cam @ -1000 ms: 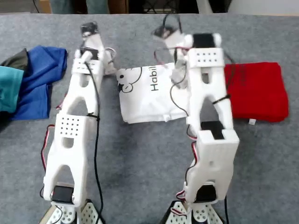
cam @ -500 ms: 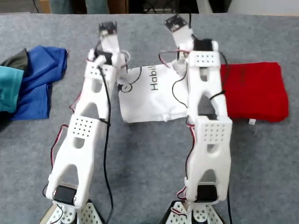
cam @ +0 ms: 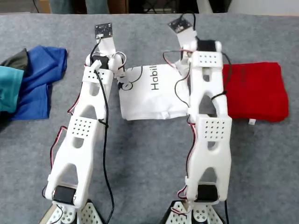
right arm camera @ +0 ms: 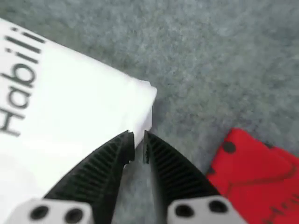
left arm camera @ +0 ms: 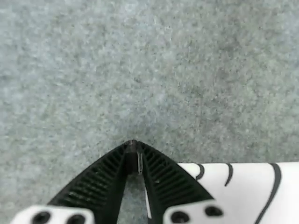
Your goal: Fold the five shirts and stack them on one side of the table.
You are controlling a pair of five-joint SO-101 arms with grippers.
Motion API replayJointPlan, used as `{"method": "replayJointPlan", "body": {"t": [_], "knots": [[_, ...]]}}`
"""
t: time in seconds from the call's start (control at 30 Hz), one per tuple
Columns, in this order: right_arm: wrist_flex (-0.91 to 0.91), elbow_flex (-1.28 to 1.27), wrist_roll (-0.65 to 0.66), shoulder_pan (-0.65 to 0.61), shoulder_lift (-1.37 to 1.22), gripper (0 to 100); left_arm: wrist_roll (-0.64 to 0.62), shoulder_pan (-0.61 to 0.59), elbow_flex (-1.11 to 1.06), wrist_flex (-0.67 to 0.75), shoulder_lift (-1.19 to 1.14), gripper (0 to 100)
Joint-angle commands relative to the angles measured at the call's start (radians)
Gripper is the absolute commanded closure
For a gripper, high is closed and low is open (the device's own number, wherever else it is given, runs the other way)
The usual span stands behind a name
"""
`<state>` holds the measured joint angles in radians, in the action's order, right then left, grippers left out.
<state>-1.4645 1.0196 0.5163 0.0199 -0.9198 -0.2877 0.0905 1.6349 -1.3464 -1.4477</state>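
Grey felt-like cloth covers the table, a matte, slightly napped surface that we judge will grip fabric and resist sliding. At its middle lies the white shirt, folded into a rough rectangle with its printed side up, between the two arms. A folded red shirt lies just beside it on the right. Well apart on the left is a loose heap of a blue shirt, a teal one and something dark.

The left gripper has its jaws closed tip to tip with nothing in them, over bare cloth just beside the white shirt's edge. The right gripper is all but closed, with a thin slit between the jaws and nothing visibly held, at the shirt's far right corner.

We judge the shirt light, limp and prone to unfolding. It is best pinched through all layers at two corners of one edge and lifted evenly.

Beyond the table's far edge we see a person's trouser legs, a brown box, dark items with cables and a pale surface.
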Motion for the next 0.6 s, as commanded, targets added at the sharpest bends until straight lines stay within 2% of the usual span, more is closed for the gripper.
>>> {"method": "replayJointPlan", "body": {"t": [0.0, 0.1, 0.2, 0.4, 0.57], "knots": [[-0.147, 0.188, -0.005, 0.003, 0.104, 94.5, 0.006, -0.03, 0.03, 0.008, 0.008, 97], [-0.313, 0.303, -0.012, -0.051, 0.11, 94.5, 0.006, -0.031, 0.03, 0.012, 0.008, 97], [-0.307, 0.203, -0.078, -0.106, 0.143, 94.6, 0.006, -0.031, 0.03, 0.014, 0.008, 97], [-0.298, -0.286, -0.103, -0.146, 0.374, 94.6, 0.006, -0.031, 0.03, 0.014, 0.008, 97], [-0.118, -0.616, -0.107, -0.109, 0.432, 94.6, 0.006, -0.031, 0.028, 0.014, 0.008, 97]]}}
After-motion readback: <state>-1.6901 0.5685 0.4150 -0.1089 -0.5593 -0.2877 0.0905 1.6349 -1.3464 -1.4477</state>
